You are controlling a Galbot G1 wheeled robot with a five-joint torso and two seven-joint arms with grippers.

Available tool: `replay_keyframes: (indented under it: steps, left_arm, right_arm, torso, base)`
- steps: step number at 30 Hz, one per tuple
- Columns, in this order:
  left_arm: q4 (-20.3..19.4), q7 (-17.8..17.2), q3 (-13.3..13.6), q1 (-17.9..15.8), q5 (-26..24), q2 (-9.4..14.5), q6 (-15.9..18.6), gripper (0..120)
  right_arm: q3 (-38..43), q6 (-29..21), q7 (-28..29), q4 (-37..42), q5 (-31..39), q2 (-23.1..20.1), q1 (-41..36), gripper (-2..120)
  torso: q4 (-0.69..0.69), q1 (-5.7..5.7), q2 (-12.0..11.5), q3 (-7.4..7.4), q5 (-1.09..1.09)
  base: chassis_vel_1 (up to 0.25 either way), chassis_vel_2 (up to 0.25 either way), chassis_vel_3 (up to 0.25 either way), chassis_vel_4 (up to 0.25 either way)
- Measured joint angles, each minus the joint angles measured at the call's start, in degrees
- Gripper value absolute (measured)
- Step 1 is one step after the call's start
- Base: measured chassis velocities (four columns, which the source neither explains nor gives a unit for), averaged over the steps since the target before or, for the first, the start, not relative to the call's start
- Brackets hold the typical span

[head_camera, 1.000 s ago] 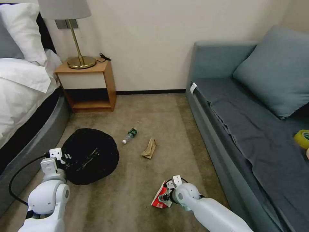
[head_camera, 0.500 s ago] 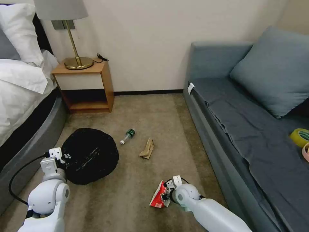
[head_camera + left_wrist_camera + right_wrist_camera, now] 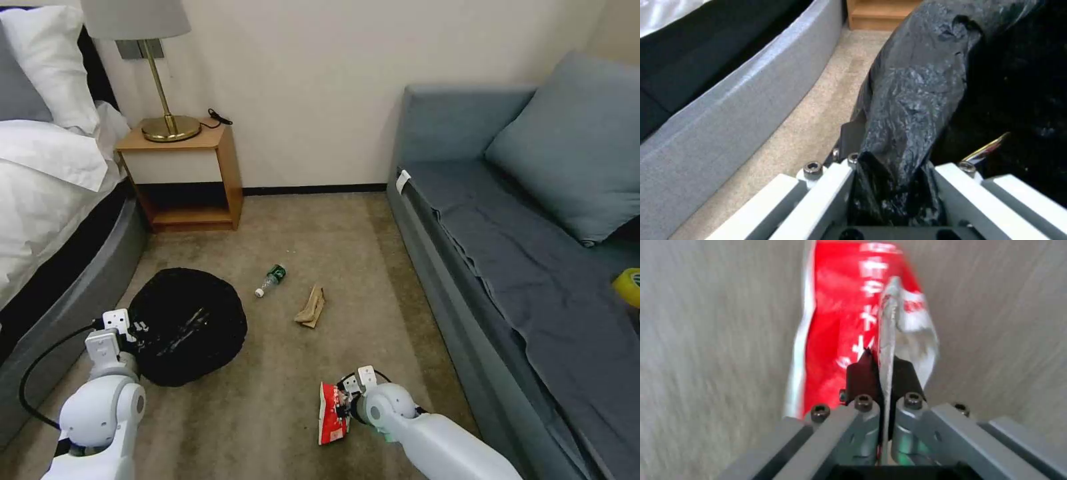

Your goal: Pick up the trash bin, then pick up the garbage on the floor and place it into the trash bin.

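Observation:
The trash bin [image 3: 187,325], wrapped in a crinkly black bag, is at the lower left of the head view beside the bed. My left gripper [image 3: 130,328] is shut on its bag-covered rim [image 3: 907,133]. A red-and-white packet [image 3: 331,414] hangs above the carpet at the bottom centre, pinched by my right gripper [image 3: 345,403]; its black pads [image 3: 860,376] clamp the packet's [image 3: 849,323] edge. A clear bottle with a green label [image 3: 270,279] and a crumpled tan paper [image 3: 311,307] lie on the carpet farther ahead.
A bed [image 3: 60,220] with a grey base runs along the left. A wooden nightstand [image 3: 187,180] with a brass lamp [image 3: 163,100] stands at the back wall. A blue-grey sofa [image 3: 520,253] lines the right, with a yellow tape roll [image 3: 629,285] on it.
The right gripper has lifted and turned the packet, which now hangs more upright. The head camera swayed slightly right and back. The left gripper stays on the bin.

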Motion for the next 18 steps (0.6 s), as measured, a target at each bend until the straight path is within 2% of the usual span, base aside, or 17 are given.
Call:
replay_keyframes:
  steps: [6,14,18]
  left_arm:
    - [-1.23,0.01,0.04,0.68,0.10,0.03,0.12,2]
    - [-2.88,-0.02,0.46,1.67,0.44,0.05,0.54,2]
    - [-3.65,-0.08,0.92,2.22,0.89,0.48,0.92,2]
  right_arm:
    - [4.28,0.30,-0.88,3.00,-0.69,0.31,5.81,0]
    - [5.58,0.28,-1.71,7.92,-0.68,-0.30,10.84,0]
    - [5.74,0.86,-4.88,12.04,-1.48,0.82,13.31,0]
  torso:
    - [0.01,0.00,0.00,-0.01,-0.03]
    - [-0.01,0.00,0.01,-0.02,-0.04]
    - [-0.01,0.00,0.01,-0.02,-0.04]
  base:
    - [0.000,0.000,0.000,0.000]
    - [0.000,0.000,0.000,0.000]
    - [0.000,0.000,0.000,0.000]
